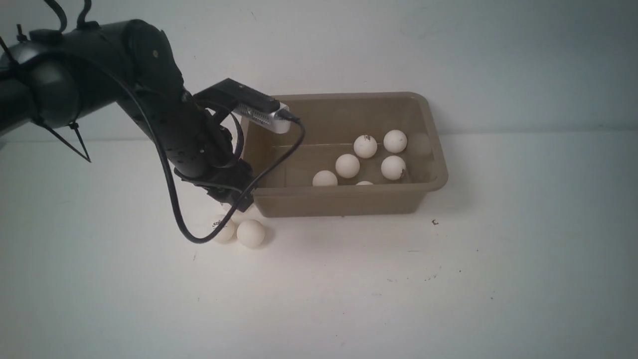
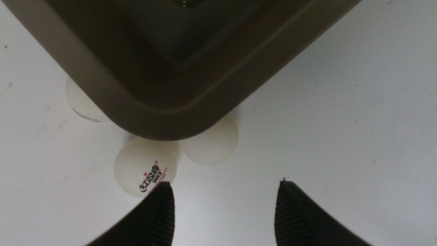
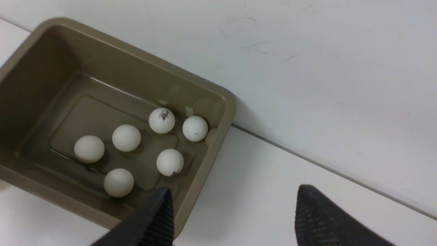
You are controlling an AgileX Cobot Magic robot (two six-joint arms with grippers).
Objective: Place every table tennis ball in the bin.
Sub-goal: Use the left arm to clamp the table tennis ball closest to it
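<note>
Balls (image 1: 347, 165), 6 matte white spheres, sit in the taupe plastic bin (image 1: 344, 199); 3 loose balls (image 1: 250, 233) hug its rounded 7 o'clock corner. Left gripper (image 2: 224, 186), right gripper (image 3: 235, 190): ribbed fingers wide, empty.

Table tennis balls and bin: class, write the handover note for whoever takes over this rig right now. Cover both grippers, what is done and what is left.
Left gripper: open, empty, low over the table by the bin, at its near left corner.
Right gripper: open, empty, high above the table, away from the bin.
Done: six table tennis balls lie in the bin.
Left: three balls on the table at that corner: the logo ball beside one left fingertip, a plain ball partly under the rim, a third ball half hidden behind the rim. Probably pick the logo ball first.
</note>
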